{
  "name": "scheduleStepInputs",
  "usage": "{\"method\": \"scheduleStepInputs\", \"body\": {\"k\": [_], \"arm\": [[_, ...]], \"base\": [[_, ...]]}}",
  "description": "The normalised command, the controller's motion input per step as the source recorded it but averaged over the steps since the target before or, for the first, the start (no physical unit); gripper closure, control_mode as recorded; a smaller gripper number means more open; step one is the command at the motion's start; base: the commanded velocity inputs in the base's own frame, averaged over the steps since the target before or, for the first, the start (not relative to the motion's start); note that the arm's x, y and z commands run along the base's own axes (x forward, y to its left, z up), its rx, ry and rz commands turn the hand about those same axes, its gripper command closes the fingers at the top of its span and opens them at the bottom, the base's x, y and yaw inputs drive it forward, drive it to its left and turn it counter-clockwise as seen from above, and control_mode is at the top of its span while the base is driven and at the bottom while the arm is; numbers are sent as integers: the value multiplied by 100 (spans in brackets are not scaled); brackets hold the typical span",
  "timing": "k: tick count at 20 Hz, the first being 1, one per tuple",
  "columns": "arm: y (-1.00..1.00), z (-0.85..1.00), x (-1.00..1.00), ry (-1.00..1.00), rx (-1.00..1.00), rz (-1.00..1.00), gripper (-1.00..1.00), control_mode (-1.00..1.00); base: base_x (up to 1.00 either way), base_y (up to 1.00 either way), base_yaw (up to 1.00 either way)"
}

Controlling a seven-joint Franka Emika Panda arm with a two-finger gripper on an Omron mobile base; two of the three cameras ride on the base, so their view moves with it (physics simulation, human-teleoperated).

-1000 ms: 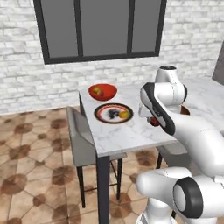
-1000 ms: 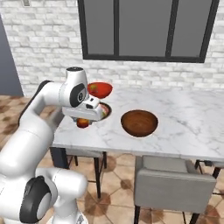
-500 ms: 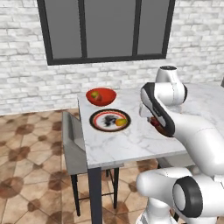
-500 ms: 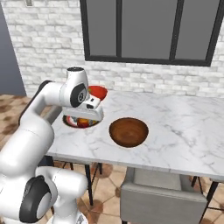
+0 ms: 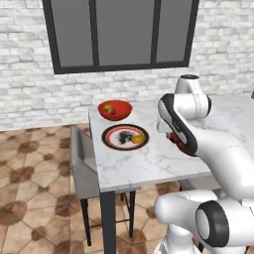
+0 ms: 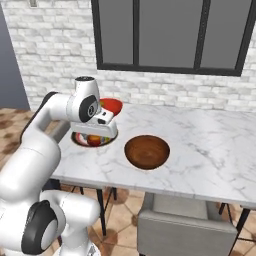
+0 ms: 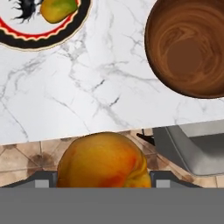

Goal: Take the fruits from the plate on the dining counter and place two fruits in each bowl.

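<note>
My gripper point(image 6: 96, 136) is shut on a round red-orange fruit point(image 7: 103, 161), held by the dining counter's near edge, short of the plate and the brown bowl. In the left base view the gripper point(image 5: 175, 141) hangs right of the plate point(image 5: 121, 137). The black-rimmed plate point(image 7: 39, 37) carries one yellow-orange fruit point(image 7: 59, 9). The dark wooden bowl point(image 6: 146, 151) stands empty to the right; the hand view shows that bowl point(image 7: 188, 48) at upper right. The red bowl point(image 5: 114, 109) sits behind the plate with a yellow-green fruit point(image 5: 109, 109) inside. The held fruit sits between my fingertips.
A grey chair point(image 5: 84, 163) stands at the counter's left end and another point(image 6: 190, 227) at its near side. The counter's near edge point(image 7: 109, 133) lies just ahead of the held fruit. A brick wall with a dark window point(image 6: 170, 35) runs behind.
Both base views shifted slightly, so the base has driven a little. The gripper keeps the fruit and sits a bit nearer the brown bowl, off the plate.
</note>
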Motion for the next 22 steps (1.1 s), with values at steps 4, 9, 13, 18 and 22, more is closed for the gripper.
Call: {"method": "scheduleStepInputs", "body": {"k": [4, 9, 13, 18, 22], "arm": [[0, 0, 0, 0, 0, 0, 100, 100], [-1, 0, 17, 0, 0, -4, 100, -100], [-36, 0, 70, 0, 0, -20, 100, -100], [-87, -9, 83, 3, 8, -23, 100, -100], [-100, -43, 36, 0, 14, -15, 100, -100]], "base": [[46, 0, -2], [15, 0, -5], [0, 0, 0], [0, 0, 0], [0, 0, 0]]}}
